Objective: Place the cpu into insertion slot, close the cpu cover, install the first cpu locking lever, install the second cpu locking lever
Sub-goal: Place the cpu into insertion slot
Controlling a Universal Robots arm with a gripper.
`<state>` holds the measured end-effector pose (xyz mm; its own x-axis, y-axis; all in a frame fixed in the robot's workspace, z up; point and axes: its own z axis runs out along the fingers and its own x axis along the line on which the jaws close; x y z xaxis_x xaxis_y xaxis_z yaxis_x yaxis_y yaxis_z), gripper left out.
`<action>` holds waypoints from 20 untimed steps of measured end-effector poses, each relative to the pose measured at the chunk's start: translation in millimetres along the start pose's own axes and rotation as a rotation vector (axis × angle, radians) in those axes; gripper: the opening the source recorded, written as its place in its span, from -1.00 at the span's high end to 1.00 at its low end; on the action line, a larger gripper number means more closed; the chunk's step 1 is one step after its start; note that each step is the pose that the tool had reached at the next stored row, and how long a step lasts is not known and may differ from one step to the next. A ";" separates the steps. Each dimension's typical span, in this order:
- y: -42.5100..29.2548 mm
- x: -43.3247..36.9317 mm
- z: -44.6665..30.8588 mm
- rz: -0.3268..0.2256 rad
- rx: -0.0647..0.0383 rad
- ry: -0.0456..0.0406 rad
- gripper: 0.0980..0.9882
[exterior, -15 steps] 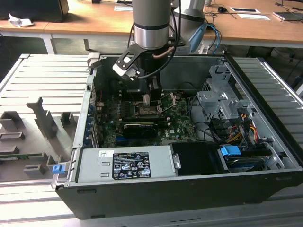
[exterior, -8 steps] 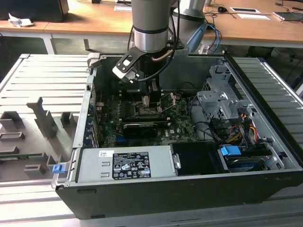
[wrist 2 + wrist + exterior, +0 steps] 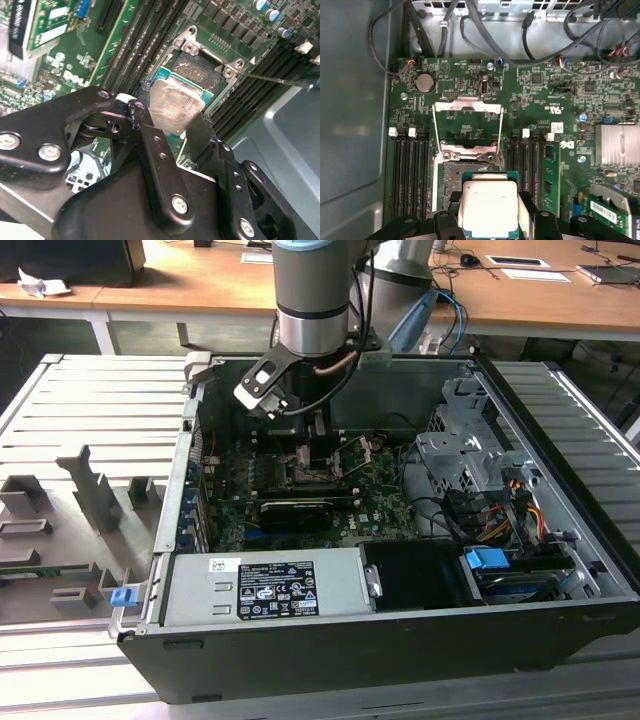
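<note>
While the arm reaches down into the open computer case point(image 3: 300, 665), we see its hand point(image 3: 171, 126) pinching the cpu point(image 3: 488, 206) by two opposite edges, poised over the insertion slot point(image 3: 451, 176). Beyond the slot, the cpu cover point(image 3: 467, 105) stands swung open above the green board point(image 3: 555, 100).

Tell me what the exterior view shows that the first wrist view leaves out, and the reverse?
Exterior view: the whole open computer case, the arm reaching into it, the grey power supply and wooden desks behind. First wrist view: up close, the cpu clamped at the insertion slot, the cpu cover swung open, a coin battery. Both: the green circuit board and the gripper.
</note>
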<state>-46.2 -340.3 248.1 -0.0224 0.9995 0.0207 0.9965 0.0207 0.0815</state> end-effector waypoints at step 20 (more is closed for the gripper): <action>-7.3 17.4 35.2 0.019 0.001 -0.0019 0.04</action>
<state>-51.0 -322.2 212.7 -0.0032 0.9998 0.0203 0.9968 0.0016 0.0801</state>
